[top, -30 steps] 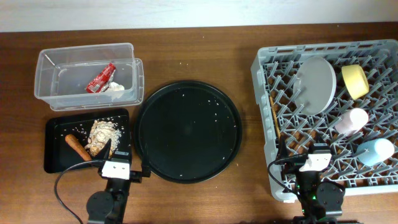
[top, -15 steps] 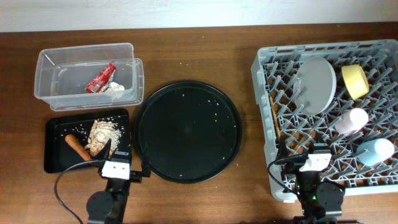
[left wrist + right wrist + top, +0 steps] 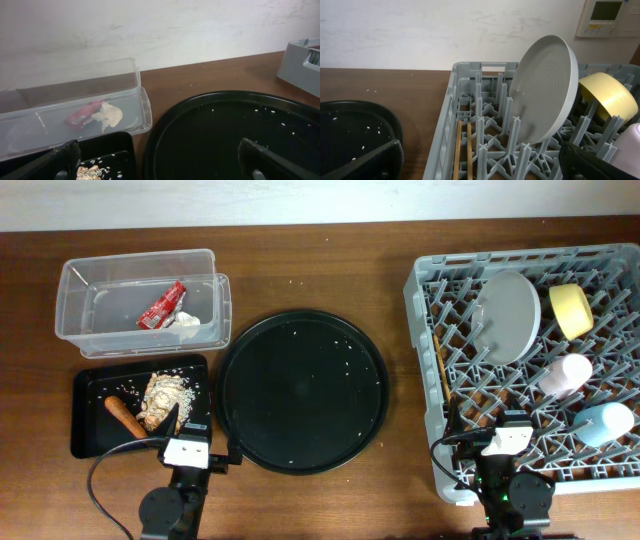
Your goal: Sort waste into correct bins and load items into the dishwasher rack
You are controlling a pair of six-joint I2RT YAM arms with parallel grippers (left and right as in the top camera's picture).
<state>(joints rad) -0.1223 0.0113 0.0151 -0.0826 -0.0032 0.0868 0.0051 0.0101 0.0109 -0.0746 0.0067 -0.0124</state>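
Observation:
The clear box (image 3: pixel 70 320) at the back left holds the red wrapper (image 3: pixel 162 306) and white tissue (image 3: pixel 188 321); both also show in the left wrist view (image 3: pixel 80 114). The shallow black tray (image 3: pixel 85 425) holds beige food scraps (image 3: pixel 163 398) and the carrot (image 3: pixel 125 417). The grey rack (image 3: pixel 425 370) on the right holds the plate (image 3: pixel 508 315), yellow bowl (image 3: pixel 570 310), pink cup (image 3: pixel 565 375), blue cup (image 3: pixel 605 423) and chopsticks (image 3: pixel 462 150). My left gripper (image 3: pixel 160 167) is open and empty at the front left. My right gripper (image 3: pixel 485 167) is open and empty over the rack's front.
The large round black tray (image 3: pixel 302 390) lies in the middle with rice grains scattered on it. A white wall stands behind the table, with a control panel (image 3: pixel 607 17) at the right. Cables run from both grippers at the front edge.

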